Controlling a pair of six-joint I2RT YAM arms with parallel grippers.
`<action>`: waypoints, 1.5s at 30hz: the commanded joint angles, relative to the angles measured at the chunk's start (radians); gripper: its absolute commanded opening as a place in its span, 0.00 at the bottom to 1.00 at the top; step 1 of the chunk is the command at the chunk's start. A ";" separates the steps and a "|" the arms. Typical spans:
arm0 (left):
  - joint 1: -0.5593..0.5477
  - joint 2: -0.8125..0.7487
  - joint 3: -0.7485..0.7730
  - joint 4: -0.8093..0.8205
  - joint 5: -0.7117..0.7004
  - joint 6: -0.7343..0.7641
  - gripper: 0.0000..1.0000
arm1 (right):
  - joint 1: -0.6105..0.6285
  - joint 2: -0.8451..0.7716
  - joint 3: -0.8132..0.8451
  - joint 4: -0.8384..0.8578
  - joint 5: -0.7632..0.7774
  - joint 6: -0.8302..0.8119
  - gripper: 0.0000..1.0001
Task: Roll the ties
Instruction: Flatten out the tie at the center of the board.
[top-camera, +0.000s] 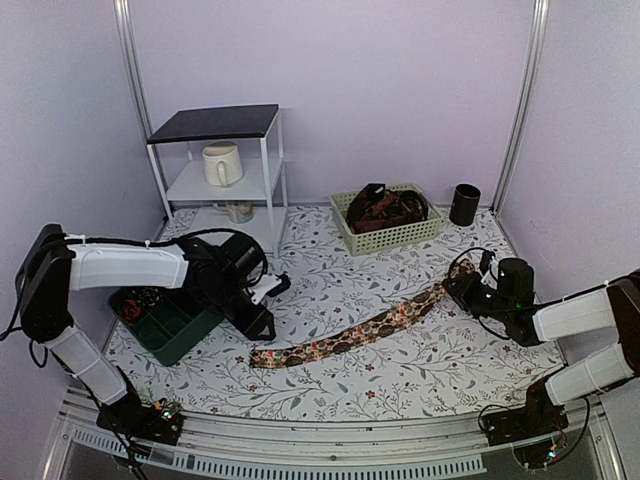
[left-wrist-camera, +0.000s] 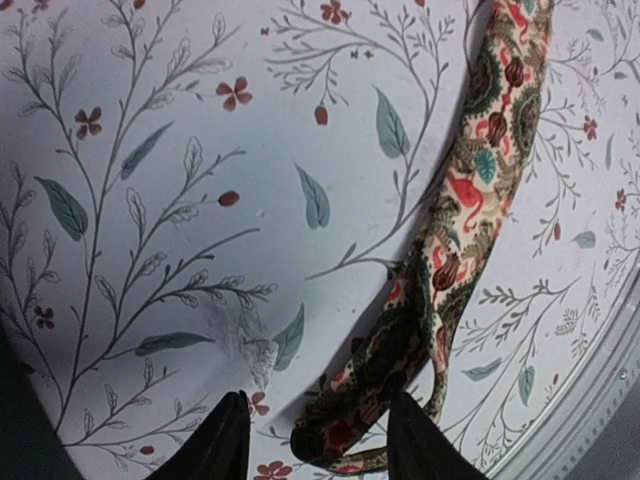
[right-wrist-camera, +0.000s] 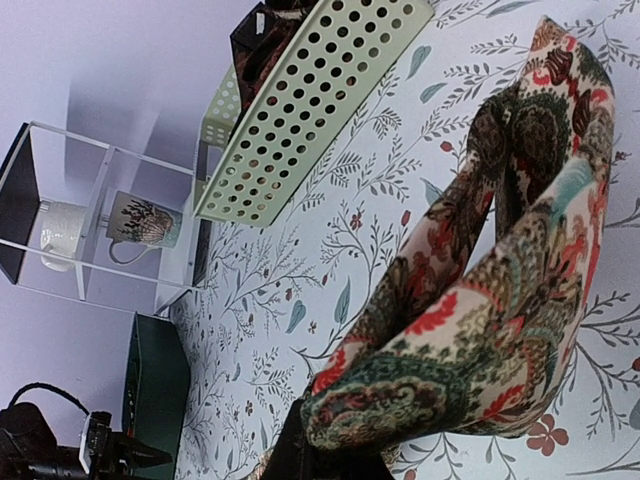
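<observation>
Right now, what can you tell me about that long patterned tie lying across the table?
The tie is a long, narrow strip of soft-looking fabric with a paisley print in dark green, red and cream. It lies flat and slightly curved on the flowered tablecloth. One end is folded and pinched in the right claw; the other lies below the open fingers of the left claw, ungripped.

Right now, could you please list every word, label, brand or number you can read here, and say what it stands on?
None: no readable text shows in any view.
The tie, the tablecloth and the decorated mug carry only patterns or a picture, no lettering.
The basket and the black cup show no label.
</observation>
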 joint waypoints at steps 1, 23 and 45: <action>0.014 -0.005 -0.009 -0.085 0.044 -0.042 0.46 | 0.001 0.031 0.026 0.004 0.009 -0.009 0.04; 0.026 0.034 -0.008 -0.058 0.124 -0.090 0.49 | -0.114 0.137 0.047 -0.056 0.006 0.008 0.04; 0.026 -0.002 -0.089 -0.011 0.222 -0.154 0.52 | -0.142 0.187 0.086 -0.086 0.029 0.019 0.03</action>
